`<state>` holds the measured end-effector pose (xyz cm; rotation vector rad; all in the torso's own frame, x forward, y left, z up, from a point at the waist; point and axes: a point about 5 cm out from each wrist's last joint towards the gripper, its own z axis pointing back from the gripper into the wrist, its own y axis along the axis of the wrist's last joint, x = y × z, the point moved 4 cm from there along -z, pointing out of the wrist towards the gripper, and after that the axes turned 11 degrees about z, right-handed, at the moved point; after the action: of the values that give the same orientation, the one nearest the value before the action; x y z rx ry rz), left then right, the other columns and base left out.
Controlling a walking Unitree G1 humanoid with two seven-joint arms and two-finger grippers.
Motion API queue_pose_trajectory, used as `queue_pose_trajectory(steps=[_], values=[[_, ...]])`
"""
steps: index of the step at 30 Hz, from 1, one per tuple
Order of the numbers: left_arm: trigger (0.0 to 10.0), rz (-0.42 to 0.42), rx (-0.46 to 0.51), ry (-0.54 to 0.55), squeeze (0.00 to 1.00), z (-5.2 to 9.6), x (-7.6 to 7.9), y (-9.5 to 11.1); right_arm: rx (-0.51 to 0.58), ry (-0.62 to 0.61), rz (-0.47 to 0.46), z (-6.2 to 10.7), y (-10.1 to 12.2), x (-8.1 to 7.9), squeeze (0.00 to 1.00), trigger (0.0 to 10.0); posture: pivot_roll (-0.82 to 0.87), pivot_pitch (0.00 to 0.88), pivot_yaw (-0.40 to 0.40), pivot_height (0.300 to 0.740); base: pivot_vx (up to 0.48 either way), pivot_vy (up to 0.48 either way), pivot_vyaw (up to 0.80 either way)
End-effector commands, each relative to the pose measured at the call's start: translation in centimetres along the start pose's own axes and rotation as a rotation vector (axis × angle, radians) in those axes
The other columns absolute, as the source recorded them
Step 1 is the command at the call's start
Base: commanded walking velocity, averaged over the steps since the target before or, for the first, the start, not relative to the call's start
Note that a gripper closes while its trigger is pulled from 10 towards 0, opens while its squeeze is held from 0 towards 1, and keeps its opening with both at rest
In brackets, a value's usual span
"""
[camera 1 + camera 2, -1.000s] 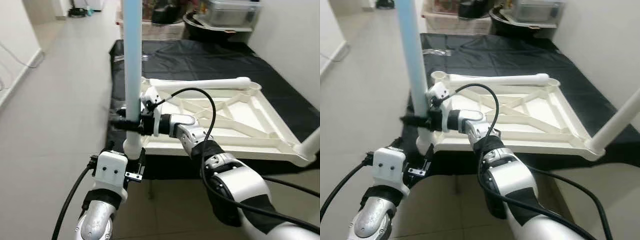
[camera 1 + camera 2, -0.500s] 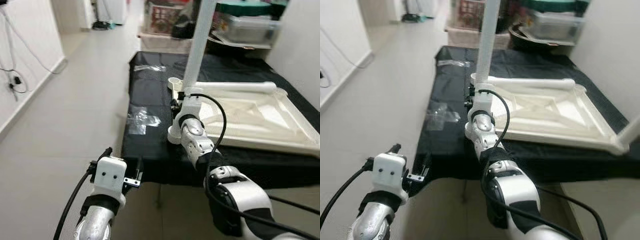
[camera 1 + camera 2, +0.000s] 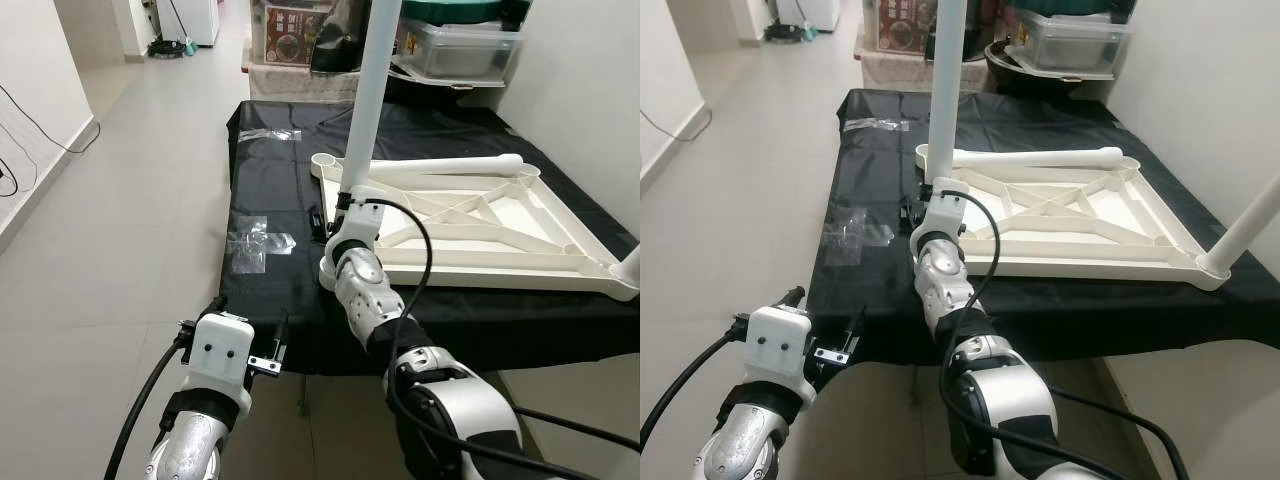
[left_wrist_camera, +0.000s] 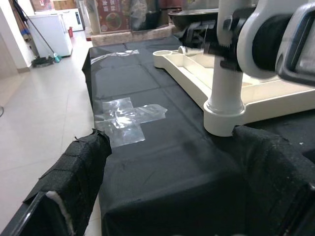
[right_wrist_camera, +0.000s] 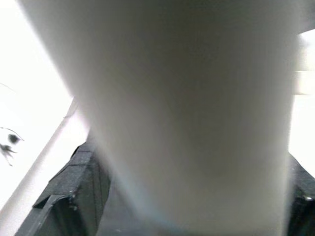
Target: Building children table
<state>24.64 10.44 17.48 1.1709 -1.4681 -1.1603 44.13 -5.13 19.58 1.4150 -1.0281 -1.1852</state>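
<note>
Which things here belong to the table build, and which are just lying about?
Job:
- white plastic tabletop, upside down on the black cloth
- upright white leg, gripped by the right gripper
- loose white leg lying on the tabletop
- fitted leg at the near right corner

Lying about:
- clear tape patch
- plastic storage bins
- left gripper, idle

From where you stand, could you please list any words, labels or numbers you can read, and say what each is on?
None can be read.
Red box beyond the black mat: printing on its front, too small and blurred to read.
Table frame, leg and storage bin: no visible text.
</note>
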Motion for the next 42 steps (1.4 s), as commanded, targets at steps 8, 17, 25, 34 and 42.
queue_pose_trajectory(steps=[8, 17, 25, 34, 42], values=[[10.0, -0.002, 0.004, -0.010, 0.00, -0.1, 0.1, -0.1, 0.012, 0.718, -0.155, 1.5, 2.2, -3.3, 0.00, 10.0, 0.06, 0.080, -0.081, 0.740, 0.000, 0.000, 0.00], [10.0, -0.006, 0.005, -0.009, 0.00, -0.1, 0.2, 0.1, -0.138, 1.331, 0.065, 6.3, -0.4, -6.6, 0.00, 10.0, 0.07, 0.087, -0.085, 0.740, 0.000, 0.000, 0.00], [10.0, -0.008, 0.006, 0.001, 0.00, -0.1, 0.0, 0.1, -0.143, 1.404, 0.118, 6.8, -0.7, -8.0, 0.00, 0.0, 0.08, 0.093, -0.093, 0.740, 0.000, 0.000, 0.00], [10.0, -0.005, 0.005, -0.002, 0.00, 0.0, 0.1, 0.0, -0.017, 0.888, 0.184, 2.5, 0.7, -5.8, 0.00, 0.0, 0.08, 0.095, -0.092, 0.740, 0.000, 0.000, 0.00], [10.0, -0.002, 0.001, -0.009, 0.00, 0.0, 0.4, -0.2, -0.101, -0.038, 0.216, 0.0, -1.0, 4.0, 0.00, 0.0, 0.07, 0.075, -0.086, 0.740, 0.000, 0.000, 0.00]])
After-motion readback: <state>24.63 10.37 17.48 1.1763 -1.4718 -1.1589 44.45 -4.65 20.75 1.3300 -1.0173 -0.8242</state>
